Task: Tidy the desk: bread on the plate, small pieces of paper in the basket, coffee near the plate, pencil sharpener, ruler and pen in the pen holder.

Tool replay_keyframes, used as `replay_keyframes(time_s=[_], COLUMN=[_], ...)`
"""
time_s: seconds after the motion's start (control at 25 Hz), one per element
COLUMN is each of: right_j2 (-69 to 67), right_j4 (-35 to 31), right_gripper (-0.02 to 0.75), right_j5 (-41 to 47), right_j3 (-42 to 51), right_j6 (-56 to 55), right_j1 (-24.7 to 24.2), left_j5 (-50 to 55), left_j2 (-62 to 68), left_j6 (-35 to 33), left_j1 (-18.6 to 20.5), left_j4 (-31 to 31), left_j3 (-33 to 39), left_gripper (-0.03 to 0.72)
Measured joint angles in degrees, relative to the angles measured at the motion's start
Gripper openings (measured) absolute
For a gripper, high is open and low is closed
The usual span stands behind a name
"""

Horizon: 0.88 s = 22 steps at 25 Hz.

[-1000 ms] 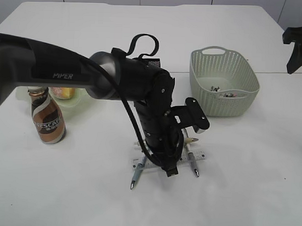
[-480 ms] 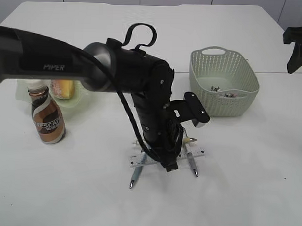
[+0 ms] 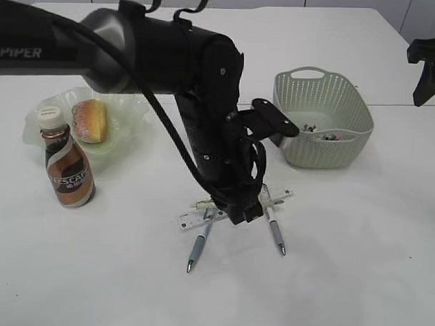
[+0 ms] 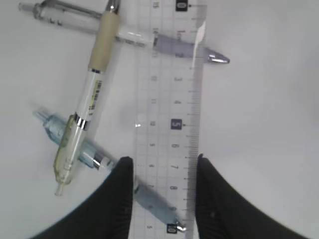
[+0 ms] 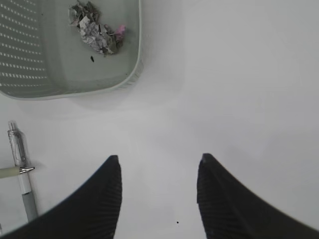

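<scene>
DONE: bread (image 3: pixel 89 120) on plate (image 3: pixel 126 105), coffee (image 3: pixel 67 168) just beside it at 7 o'clock, paper scraps (image 5: pixel 97 31) in basket (image 3: pixel 332 154) | LEFT: pens (image 4: pixel 89 102) lie crossed on bench mid-scene, ruler held just above them; pen holder, sharpener unseen | left end effector (image 4: pixel 164 191) clamped across ruler | right end effector (image 5: pixel 157 191) open, empty, at 3 o'clock.

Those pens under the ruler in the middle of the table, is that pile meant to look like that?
Probably not: three pens lie crisscrossed beneath the lifted clear ruler, a loose heap rather than stored upright anywhere.
</scene>
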<state>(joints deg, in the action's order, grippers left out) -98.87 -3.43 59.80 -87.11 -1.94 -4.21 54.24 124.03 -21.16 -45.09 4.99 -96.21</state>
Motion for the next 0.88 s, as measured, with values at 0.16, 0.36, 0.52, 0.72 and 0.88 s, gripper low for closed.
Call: replay_keyframes(time_s=[0.16,0.36,0.52,0.72,0.88], right_j2=[0.00,0.00,0.00,0.00,0.00], right_j4=[0.00,0.00,0.00,0.00,0.00], right_gripper=[0.365,0.365,0.365,0.365,0.365], right_j5=[0.00,0.69,1.29,1.82,1.92], right_j3=[0.00,0.00,0.00,0.00,0.00], right_j6=[0.00,0.00,0.00,0.00,0.00], right_j1=[0.00,0.00,0.00,0.00,0.00], left_j5=[0.13,0.89,3.98,4.79,-0.42], left_j2=[-1.80,-2.12,-2.12,-2.62,-4.14], left_j6=[11.12,24.24,28.14,28.77,28.81], left_j1=[0.30,3.08,5.64,7.50,7.50], left_j4=[0.09,0.46,0.68,0.22,-3.15], left_j3=[-0.52,-5.61,-10.14,-12.68,-12.68], left_gripper=[0.254,0.254,0.254,0.254,0.254])
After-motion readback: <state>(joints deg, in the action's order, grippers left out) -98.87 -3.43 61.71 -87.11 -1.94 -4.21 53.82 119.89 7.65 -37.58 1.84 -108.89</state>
